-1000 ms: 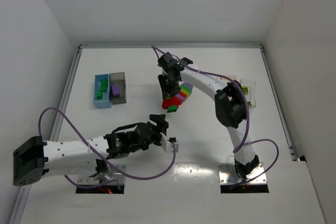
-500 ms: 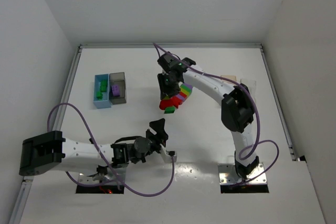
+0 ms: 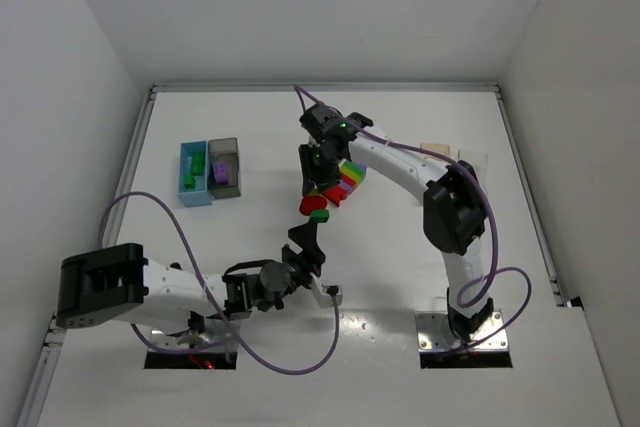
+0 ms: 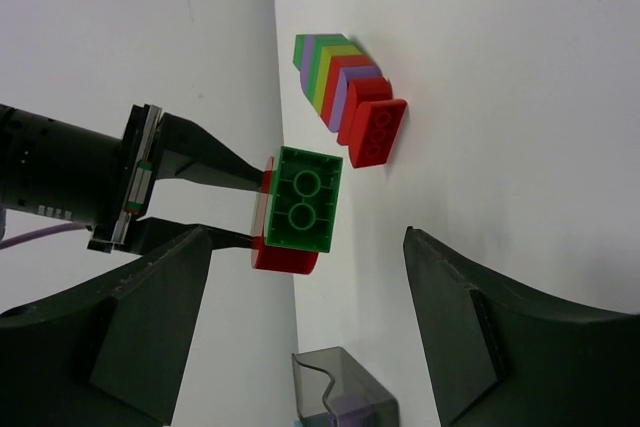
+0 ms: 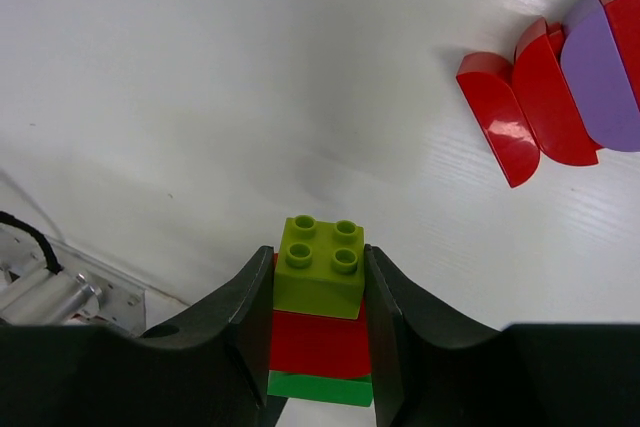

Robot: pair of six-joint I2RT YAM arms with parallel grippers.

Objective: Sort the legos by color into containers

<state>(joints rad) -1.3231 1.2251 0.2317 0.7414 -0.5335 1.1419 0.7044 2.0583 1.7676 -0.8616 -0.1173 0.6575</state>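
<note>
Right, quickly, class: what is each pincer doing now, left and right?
Left pincer: open, holding nothing.
Right pincer: closed on a small green-and-red lego stack.

rainbow cluster (image 3: 350, 177) mid-table (blocking), bins (image 3: 194, 193) left

The white table (image 3: 230, 112) bears blue bin (image 3: 194, 197), grey bin (image 3: 224, 147), rainbow cluster (image 3: 352, 177).
</note>
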